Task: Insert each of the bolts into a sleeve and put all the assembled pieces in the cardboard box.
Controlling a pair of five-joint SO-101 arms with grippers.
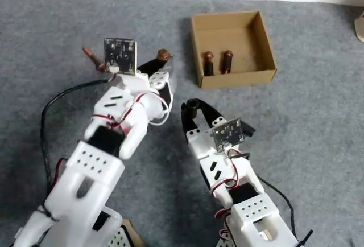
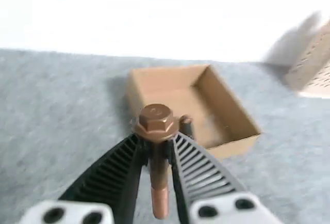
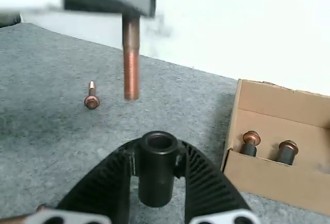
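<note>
Item: left claw (image 2: 155, 140), which I am reading as clenched on the copper-coloured hex-head metal bolt (image 2: 154, 126), head up, shank hanging down between the ribbed black fingers (image 2: 113, 172). Item: right claw (image 3: 155, 154), gripping the short black cylindrical sleeve (image 3: 155, 177) upright, bore facing up. In the right wrist view the bolt's shank is hanging above and beyond the sleeve, apart from it and not yet over the bore. Item: open brown cardboard box (image 1: 236, 77), sitting on the grey carpeted desk (image 1: 307, 139) and holding two assembled pieces (image 1: 209, 63). Item: one loose copper bolt (image 1: 92, 57), lying on the desk well apart from the box. Risks I am weighing: the tip could be arriving off-centre and catching the sleeve's rim. A push there could be tilting the sleeve in its grip or sliding the bolt up through the left fingers. Either part, once knocked free, could be rolling away across the desk.
</note>
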